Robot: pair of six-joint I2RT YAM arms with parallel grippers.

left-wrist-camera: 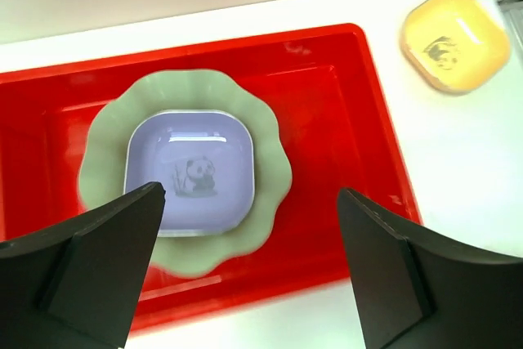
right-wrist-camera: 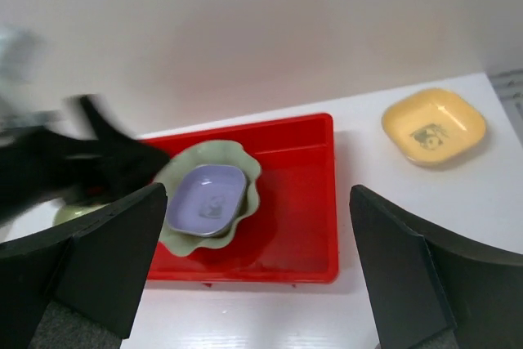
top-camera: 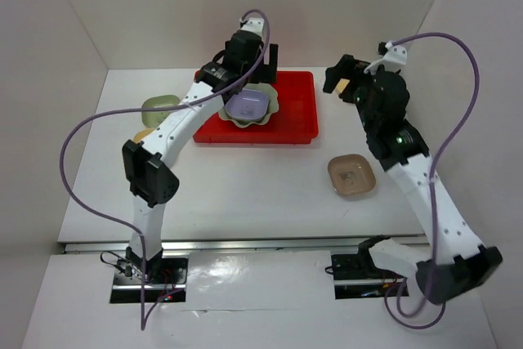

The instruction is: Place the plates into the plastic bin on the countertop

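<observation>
Lavender panda dish (left-wrist-camera: 189, 171) nests in scalloped green plate (left-wrist-camera: 274, 177) inside red bin (left-wrist-camera: 327, 112); left jaws and right jaws gape, empty.

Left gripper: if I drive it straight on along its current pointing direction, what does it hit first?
Probably the back wall, behind the lavender rounded-square dish, nested in the pale green scallop-rimmed dish inside the red plastic bin. The open left gripper points more forward than down, toward the wall; depth is unclear, so what it would meet first isn't certain.

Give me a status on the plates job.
Done: scalloped green dish and lavender dish nested in the red bin. In hand: nothing; left claw and right claw are open, empty. Left: yellow dish, small green dish, tan dish on the countertop.
</observation>
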